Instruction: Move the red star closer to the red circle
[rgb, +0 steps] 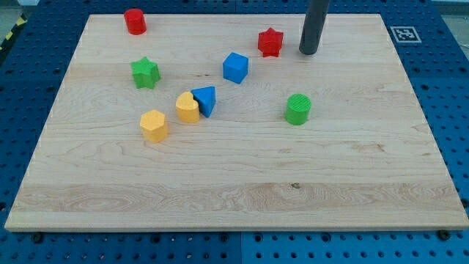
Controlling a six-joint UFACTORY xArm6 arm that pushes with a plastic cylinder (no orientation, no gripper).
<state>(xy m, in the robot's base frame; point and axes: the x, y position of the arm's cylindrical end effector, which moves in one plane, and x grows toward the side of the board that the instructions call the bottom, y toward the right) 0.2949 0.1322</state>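
Note:
The red star (270,42) lies near the view's top, right of centre. The red circle (135,21), a short red cylinder, stands at the view's top left. They are far apart, with the blue cube (235,67) below the line between them. My tip (308,52) rests on the board just to the right of the red star, a small gap apart from it. The dark rod rises from the tip out of the view's top.
A green star (145,72) lies at the left. A yellow heart (187,107) touches a blue triangle (205,100) near the centre. A yellow hexagon (154,125) lies below left of them. A green circle (298,108) stands right of centre. The wooden board (234,198) sits on a blue pegboard.

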